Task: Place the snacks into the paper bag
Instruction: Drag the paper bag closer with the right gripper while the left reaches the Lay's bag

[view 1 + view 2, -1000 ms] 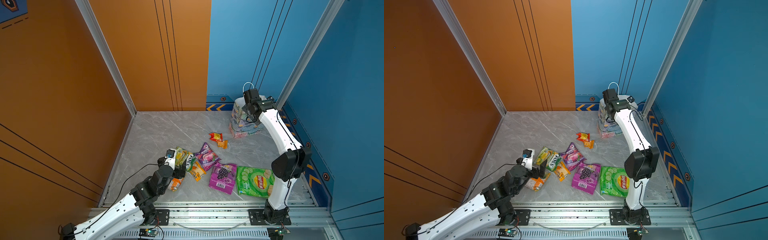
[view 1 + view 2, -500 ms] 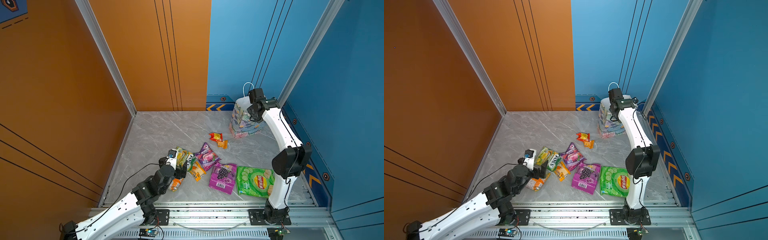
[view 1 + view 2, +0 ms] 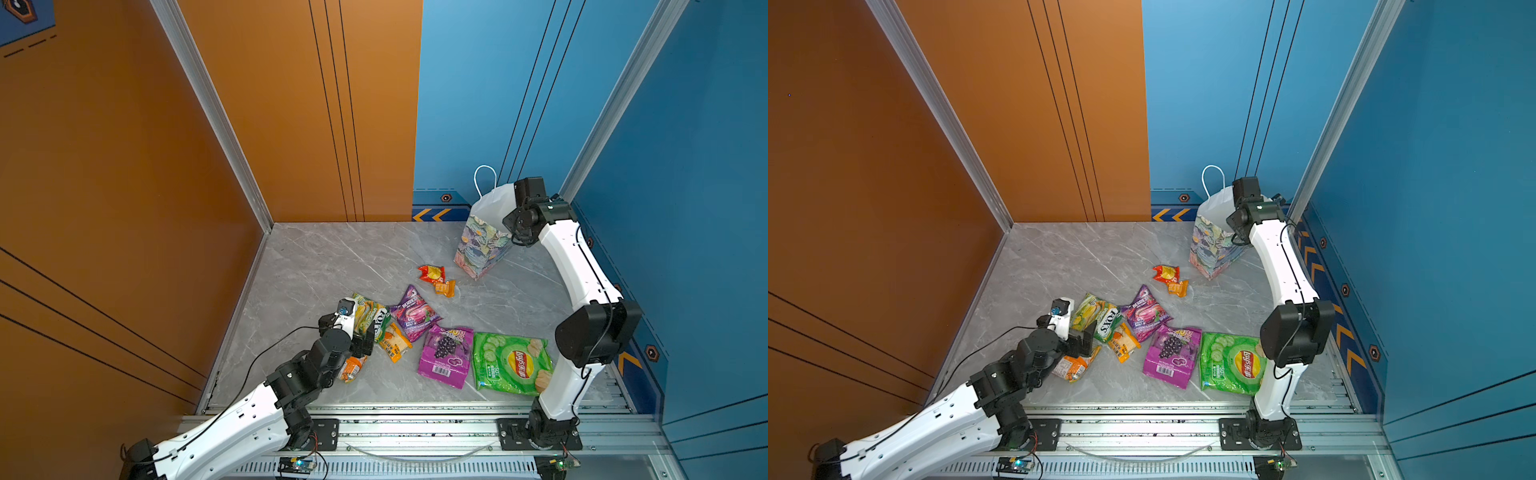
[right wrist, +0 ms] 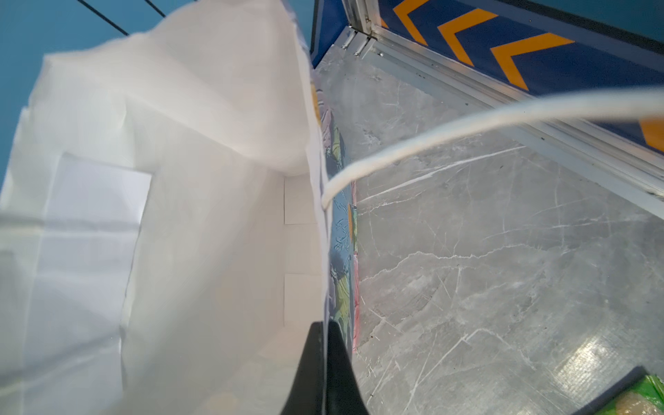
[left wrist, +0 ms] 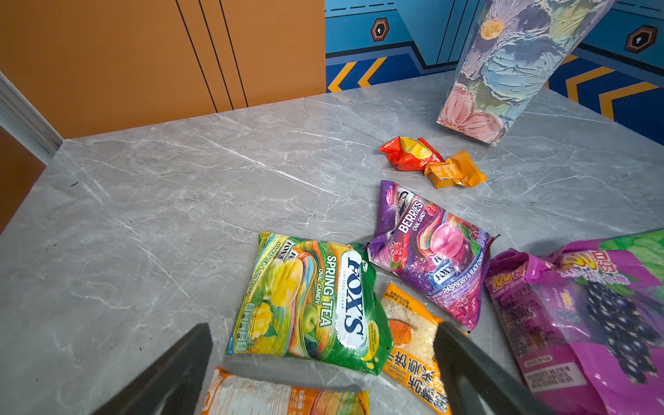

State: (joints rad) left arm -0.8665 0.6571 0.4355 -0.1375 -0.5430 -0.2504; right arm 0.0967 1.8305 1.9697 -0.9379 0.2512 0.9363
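Change: right gripper (image 4: pixel 325 332) stood wide open a second ago and is now clamped. Its wrist has slid from the front of the bag to the right-hand rim. Left arm has barely shifted.
Bag: paper bag (image 3: pixel 482 245) (image 3: pixel 1212 245) sits upper right of centre in both top views, near the far right corner of the grey table (image 3: pixel 332 266). It is tilted rather than upright, with the mouth open and the white inside showing.
Handles: one white cord handle (image 3: pixel 485 178) stands up at the far rim. Another cord crosses the right wrist view.
Right gripper: jaws closed on the bag's side wall at the rim, one finger inside and one outside, with the paper edge running between them.
Snacks: all lie on the table, outside the bag.
Near bag: red sachet (image 3: pixel 432 273) and orange sachet (image 3: pixel 445 287) touch each other, just lower left of the bag.
Centre cluster: berries bag (image 3: pixel 415 313), spring tea bag (image 3: pixel 372 316) and orange packet (image 3: pixel 395 343) are bunched below centre.
Lower right: purple grape bag (image 3: pixel 446 355) lies beside the green crisps bag (image 3: pixel 513 363), by the right arm's base.
Left gripper: left gripper (image 5: pixel 323 326) (image 3: pixel 365 340) has its jaws spread wide and holds nothing. It hangs well above the near edge of the spring tea bag, not touching it. A second orange packet (image 3: pixel 353 368) lies partly under its wrist.
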